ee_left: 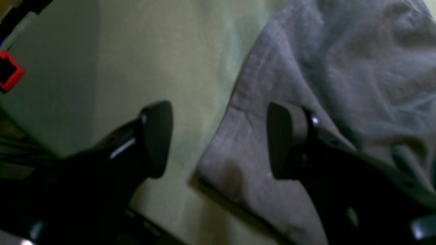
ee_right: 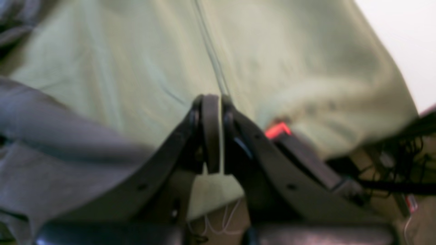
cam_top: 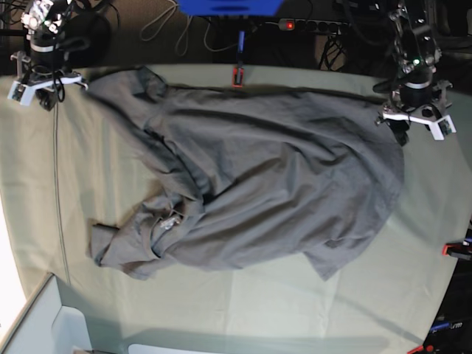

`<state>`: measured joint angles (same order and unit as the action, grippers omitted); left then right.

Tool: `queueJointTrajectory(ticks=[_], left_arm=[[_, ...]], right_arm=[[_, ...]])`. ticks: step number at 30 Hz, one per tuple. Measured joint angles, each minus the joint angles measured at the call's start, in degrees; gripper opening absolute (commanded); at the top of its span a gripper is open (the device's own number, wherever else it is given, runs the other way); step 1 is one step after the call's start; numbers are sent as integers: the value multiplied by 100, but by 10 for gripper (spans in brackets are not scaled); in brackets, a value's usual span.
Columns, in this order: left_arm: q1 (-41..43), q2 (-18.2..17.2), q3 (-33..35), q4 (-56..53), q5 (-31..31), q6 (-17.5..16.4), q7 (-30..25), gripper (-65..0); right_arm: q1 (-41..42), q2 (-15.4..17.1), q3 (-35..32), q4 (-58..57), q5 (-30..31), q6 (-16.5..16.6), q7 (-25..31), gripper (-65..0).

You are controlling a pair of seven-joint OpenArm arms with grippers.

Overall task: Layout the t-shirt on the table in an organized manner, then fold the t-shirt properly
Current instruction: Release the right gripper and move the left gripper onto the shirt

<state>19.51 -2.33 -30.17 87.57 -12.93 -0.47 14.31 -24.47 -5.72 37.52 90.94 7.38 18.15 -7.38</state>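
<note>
The grey t-shirt [cam_top: 273, 177] lies spread and rumpled across the mint-green table [cam_top: 243, 302], its neck label toward the lower left. At the far right corner my left gripper [cam_top: 400, 135] stands open over the shirt's edge. In the left wrist view this gripper [ee_left: 221, 139] straddles the hem of the t-shirt [ee_left: 323, 75], one finger over cloth, the other over bare table [ee_left: 136, 51]. My right gripper [cam_top: 47, 102] is at the far left corner, beside a shirt corner. In the right wrist view it [ee_right: 216, 136] is shut on nothing, with the t-shirt [ee_right: 51, 153] to its left.
Red-orange clamps hold the table cloth at the back edge [cam_top: 237, 76], the right edge [cam_top: 453, 249], and near each wrist [ee_left: 10, 73] [ee_right: 277, 130]. A white box [cam_top: 44, 324] stands at the lower left. Cables and a blue unit [cam_top: 228, 7] lie behind the table.
</note>
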Motion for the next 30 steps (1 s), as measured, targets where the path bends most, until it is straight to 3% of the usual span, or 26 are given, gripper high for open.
queueJointTrajectory(ticks=[24,27,30], left_arm=[[122,46,151,-848,-13,4,-35,-236],[-166,48,205,-887,-22,9,13,-328],[-289,131,439,-654,-17,7,-20,-528]], right_arm=[[33,-63,-35,-245,-4,2,-7,-650],[31,-63,-35,-245,-2,0,-7,-650],[26,-44,-120,-245,-4,2,-9,-650]])
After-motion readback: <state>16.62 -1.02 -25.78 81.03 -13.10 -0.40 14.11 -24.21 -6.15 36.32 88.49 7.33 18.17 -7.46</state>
